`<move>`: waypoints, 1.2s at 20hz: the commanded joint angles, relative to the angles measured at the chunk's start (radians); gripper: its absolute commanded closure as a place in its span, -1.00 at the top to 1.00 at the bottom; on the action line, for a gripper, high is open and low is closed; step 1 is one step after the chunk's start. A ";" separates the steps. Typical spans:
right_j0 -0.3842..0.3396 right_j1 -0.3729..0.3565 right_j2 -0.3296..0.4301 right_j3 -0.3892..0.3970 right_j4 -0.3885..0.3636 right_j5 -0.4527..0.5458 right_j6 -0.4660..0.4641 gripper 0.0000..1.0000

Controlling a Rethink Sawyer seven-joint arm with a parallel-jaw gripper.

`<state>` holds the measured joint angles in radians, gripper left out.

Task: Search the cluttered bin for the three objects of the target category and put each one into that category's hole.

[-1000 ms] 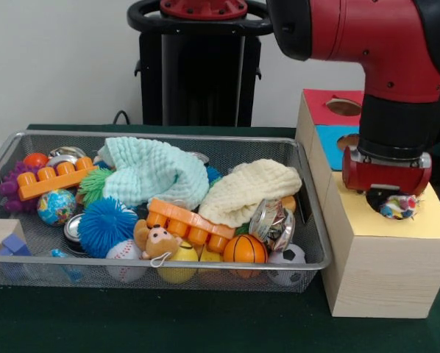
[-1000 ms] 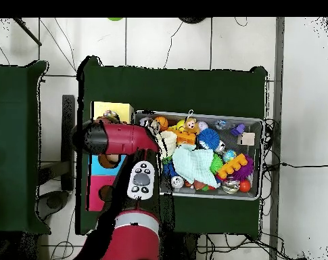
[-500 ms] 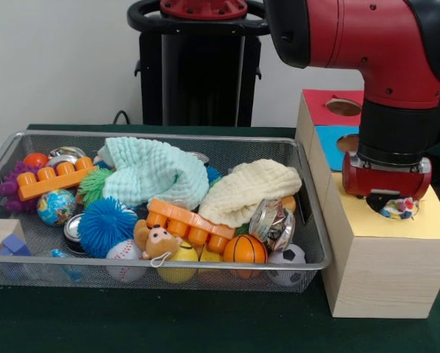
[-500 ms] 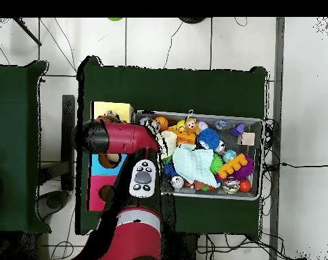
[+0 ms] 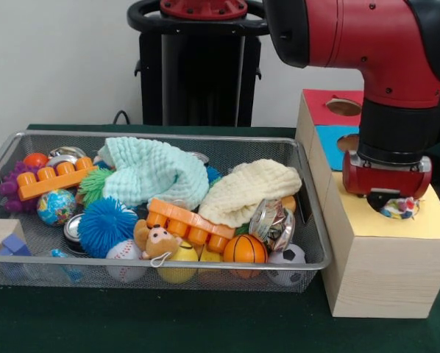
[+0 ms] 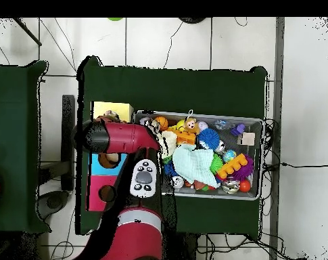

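Observation:
My gripper [image 5: 388, 198] hangs over the hole in the yellow top of the wooden box [image 5: 396, 250], right of the bin. A small multicoloured spiky ball [image 5: 399, 209] sits in that hole, just under the gripper, with only its top showing. Whether the gripper still touches the ball is hidden by its red body. In the wire bin [image 5: 312, 220] lie other balls: a basketball [image 5: 244, 248], a baseball [image 5: 124, 255], a soccer ball [image 5: 288, 259], a globe ball [image 5: 56, 206] and a blue spiky ball [image 5: 107, 225]. In the overhead view the arm [image 6: 122, 137] covers the gripper.
The box also has a blue section [image 5: 336, 142] and a red section [image 5: 330, 105], each with a hole. The bin holds a mint cloth [image 5: 157, 173], a yellow cloth [image 5: 251, 190], orange bricks [image 5: 190, 219], a toy bear [image 5: 158, 241], a crushed can [image 5: 271, 223] and wooden blocks [image 5: 1, 233].
The multicoloured ball still sits in the yellow section's hole. The gripper still hangs above it.

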<state>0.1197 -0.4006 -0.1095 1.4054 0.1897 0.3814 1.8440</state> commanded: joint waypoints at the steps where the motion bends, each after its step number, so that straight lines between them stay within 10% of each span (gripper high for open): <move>1: 0.029 -0.064 -0.016 0.059 -0.013 0.238 0.144 -1.00; 9: 0.039 -0.139 -0.082 -0.001 -0.038 0.409 0.130 -1.00; 20: 0.056 -0.102 -0.080 -0.019 -0.024 0.398 0.164 -1.00; 24: 0.036 -0.111 -0.046 -0.018 0.010 0.254 0.175 -1.00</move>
<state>0.1784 -0.5373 -0.2089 1.3885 0.1882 0.6871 1.8440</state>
